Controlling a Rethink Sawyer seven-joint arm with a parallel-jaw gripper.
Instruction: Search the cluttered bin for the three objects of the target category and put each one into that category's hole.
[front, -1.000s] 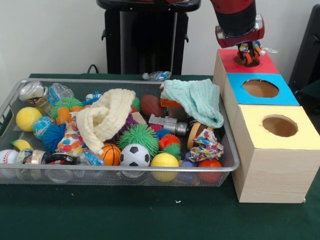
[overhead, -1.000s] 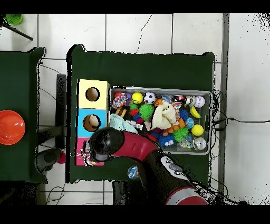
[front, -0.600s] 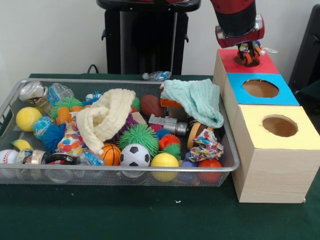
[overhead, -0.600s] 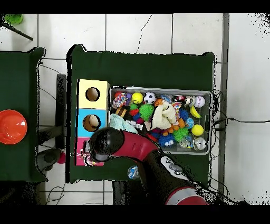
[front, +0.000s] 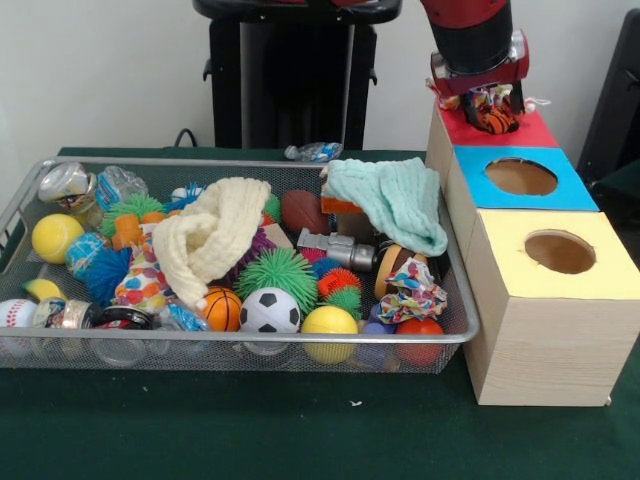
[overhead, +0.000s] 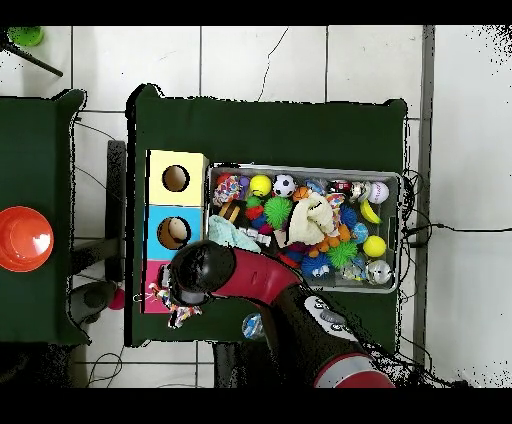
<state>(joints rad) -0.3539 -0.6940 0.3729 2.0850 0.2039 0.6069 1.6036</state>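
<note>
1. You are looking at a robotics lab or test room, not a home or a shop.
2. The work table (front: 300, 440) wears a dark green cloth, and a second green-covered table (overhead: 40, 130) stands beside it in the overhead view, holding an orange bowl (overhead: 22, 240).
3. The floor (overhead: 260, 60) is plain pale tile, with loose cables (overhead: 440, 228) trailing across it.
4. A wire mesh bin (front: 230, 345) is packed with toy balls, cloths and jars, staged like test material.
5. Beside it you see a plywood sorting box (front: 540, 330) with red, blue and yellow tops and round holes.
6. Behind stands a bare white wall (front: 100, 70).
</note>
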